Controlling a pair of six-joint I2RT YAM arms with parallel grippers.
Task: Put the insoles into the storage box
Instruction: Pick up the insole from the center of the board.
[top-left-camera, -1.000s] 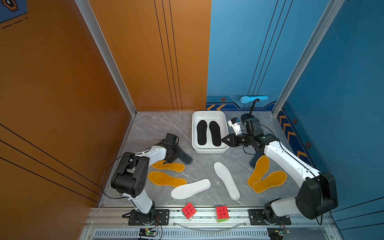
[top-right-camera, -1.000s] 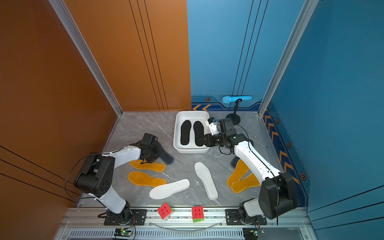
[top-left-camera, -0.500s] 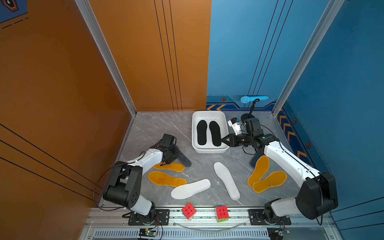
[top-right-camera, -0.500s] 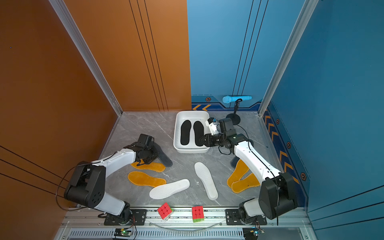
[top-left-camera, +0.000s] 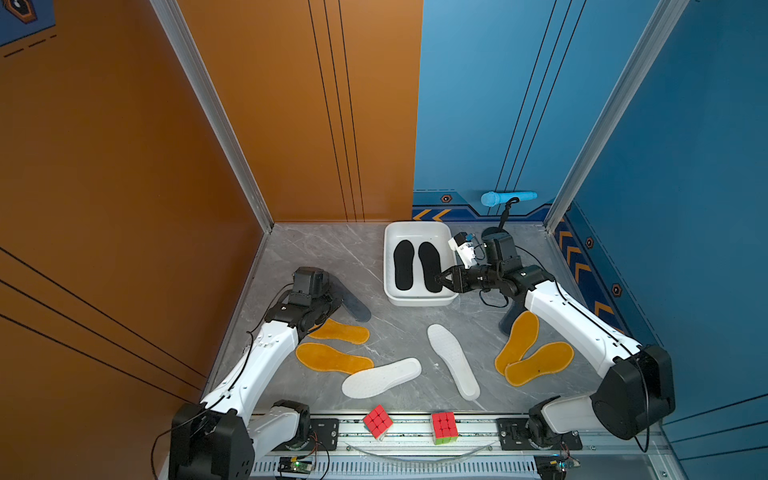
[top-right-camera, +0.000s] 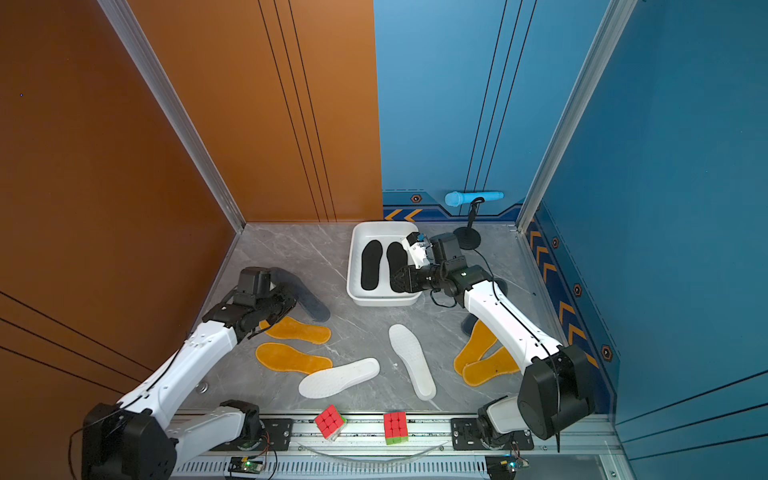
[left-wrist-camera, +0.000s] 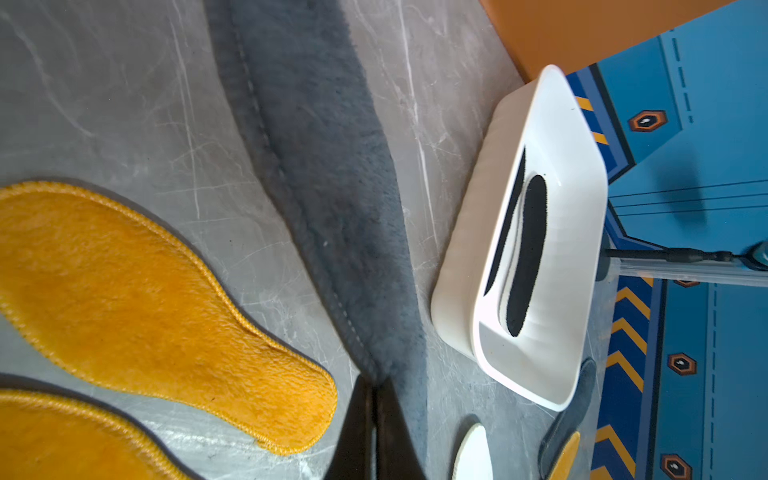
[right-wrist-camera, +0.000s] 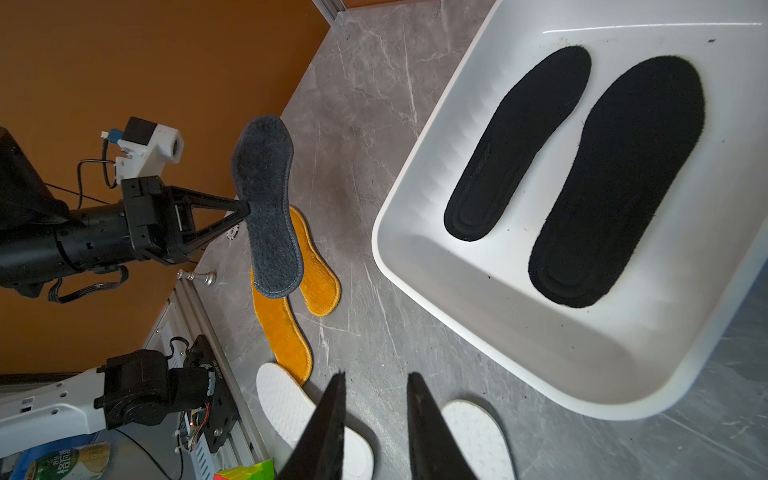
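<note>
Two white insoles (top-left-camera: 381, 377) lie at six o'clock on the surface (top-left-camera: 399, 328), with orange insoles (top-left-camera: 332, 358) at eight and four. At ten o'clock the left gripper (right-wrist-camera: 245, 206) is clamped on a dark grey insole (right-wrist-camera: 268, 208). At one o'clock the right gripper (top-left-camera: 436, 279) hangs, jaws apart and empty, by the storage box (top-left-camera: 415, 226), where two black insoles (top-left-camera: 404, 264) lie.

I am seeing just one bit of print: large Chinese characters on a green-and-cream can (right-wrist-camera: 62, 461) in the right wrist view, cut off and too blurred for me to be reading them.
</note>
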